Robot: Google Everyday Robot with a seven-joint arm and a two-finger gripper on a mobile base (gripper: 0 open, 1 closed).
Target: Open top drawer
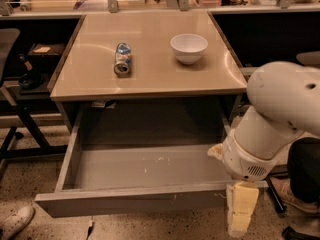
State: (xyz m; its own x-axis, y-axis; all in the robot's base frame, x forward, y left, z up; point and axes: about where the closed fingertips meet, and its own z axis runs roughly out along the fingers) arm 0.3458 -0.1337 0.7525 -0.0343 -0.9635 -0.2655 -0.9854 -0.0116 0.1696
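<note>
The top drawer is a wide grey drawer under the tan table, pulled far out toward me. Its grey inside is open to view and holds nothing but a few pale specks. The front panel shows faint pale marks. My gripper hangs at the drawer's front right corner, below my bulky white arm, with a yellowish part of it against the right end of the front panel. No other drawer shows.
On the tan table top lie a can on its side and a white bowl. A dark chair frame stands at the left. A white shoe is at the bottom left, and dark legs are at the right.
</note>
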